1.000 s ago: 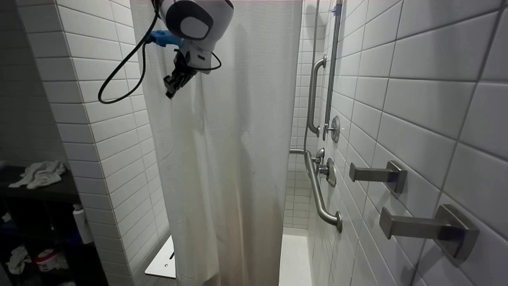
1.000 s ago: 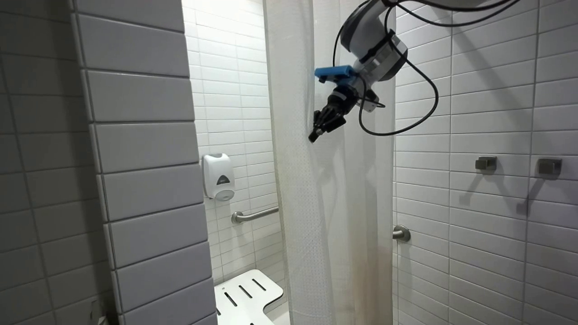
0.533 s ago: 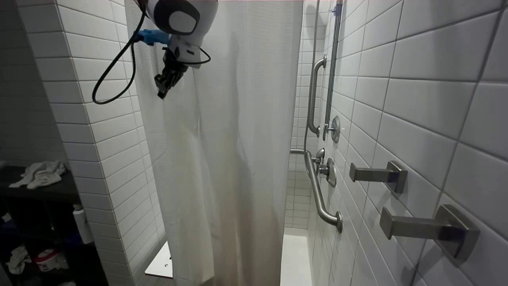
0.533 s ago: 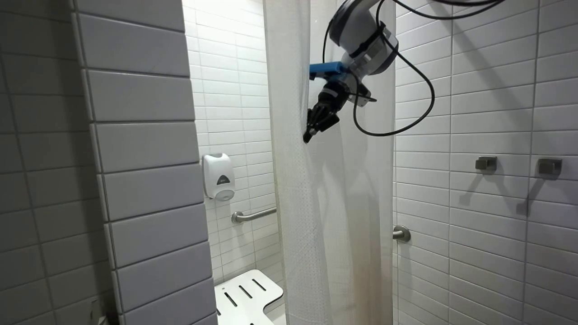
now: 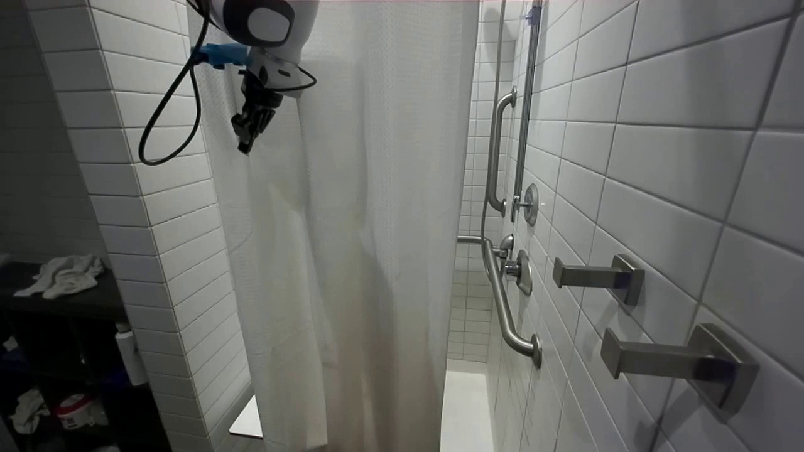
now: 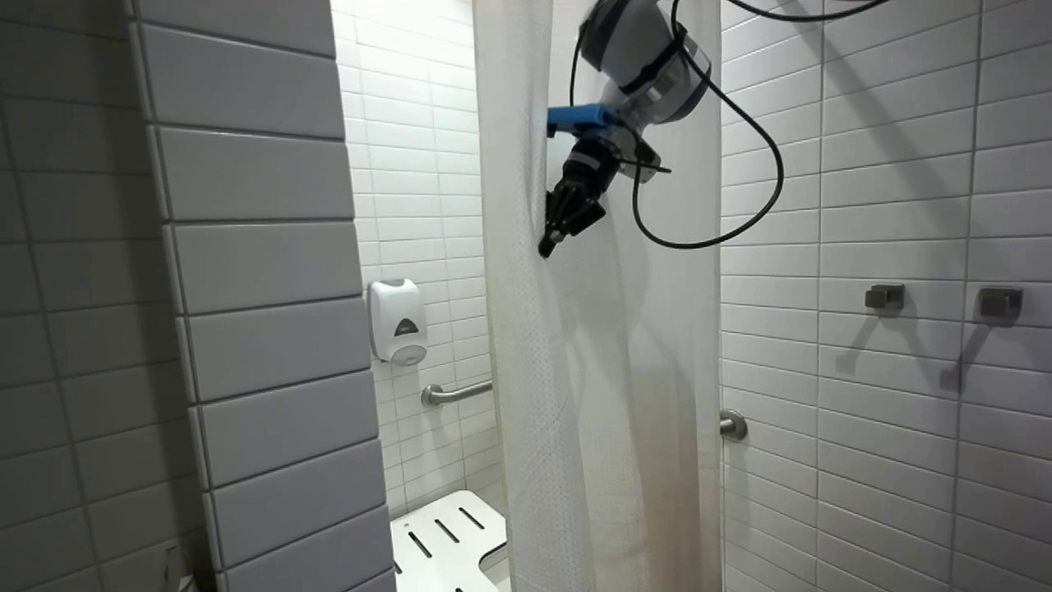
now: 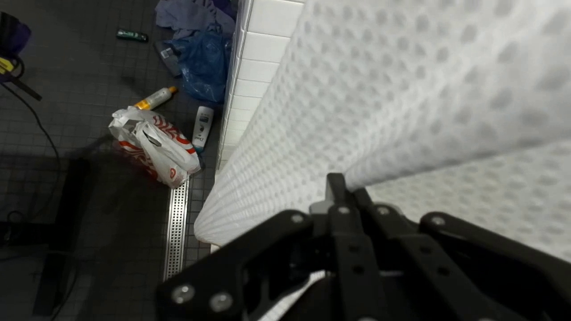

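Two black fingers [image 7: 337, 185], below a blue bracket [image 6: 578, 117], pinch a fold of the white shower curtain [image 7: 379, 98].

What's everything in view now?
walls: several, white, throughout
curtain: 1, white, between walls
grab bars: several, silver, walls
hooks: 2, grey, wall
fittings: several, silver, wall
dispenser: 1, white, wall
seat: 1, white, partly behind curtain
shelf: 1, dark, beside wall
cloths: 2, white, shelf
bottle: 1, white, shelf
tub: 1, red-white, shelf
shopping bag: 1, red-white, floor
plastic bag: 1, blue, floor
fabric: count unclear, greyish, floor
containers: 3, white, white-orange, green, floor
drain: 1, silver, floor
arm: 1, white-grey, before curtain
bracket: 1, blue, on arm
gripper: 1, black, pinching curtain
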Controlling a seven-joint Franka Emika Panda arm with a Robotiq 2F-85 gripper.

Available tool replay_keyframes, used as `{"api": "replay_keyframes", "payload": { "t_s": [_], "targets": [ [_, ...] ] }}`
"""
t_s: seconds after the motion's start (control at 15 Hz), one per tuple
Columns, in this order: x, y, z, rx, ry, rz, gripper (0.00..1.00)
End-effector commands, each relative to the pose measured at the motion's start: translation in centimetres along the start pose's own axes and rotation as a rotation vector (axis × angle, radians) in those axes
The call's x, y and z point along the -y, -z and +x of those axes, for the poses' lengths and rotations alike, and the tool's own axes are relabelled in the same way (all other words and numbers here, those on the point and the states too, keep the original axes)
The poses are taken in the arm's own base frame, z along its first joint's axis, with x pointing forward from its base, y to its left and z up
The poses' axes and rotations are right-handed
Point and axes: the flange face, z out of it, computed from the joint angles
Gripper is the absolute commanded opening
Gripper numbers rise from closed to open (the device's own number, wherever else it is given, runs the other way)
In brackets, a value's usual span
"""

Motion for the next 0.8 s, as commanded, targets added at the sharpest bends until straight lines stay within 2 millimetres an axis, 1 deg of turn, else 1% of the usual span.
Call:
{"api": "replay_keyframes", "payload": {
  "t_s": [0.0,0.27,0.73],
  "targets": [
    [0.0,-0.3,-3.7,-0.076,0.043,0.001,0.00],
    [0.0,-0.9,-6.3,-0.122,0.095,-0.015,0.00],
    [-0.4,-1.7,-8.5,-0.168,0.157,-0.028,0.00]
  ]
}}
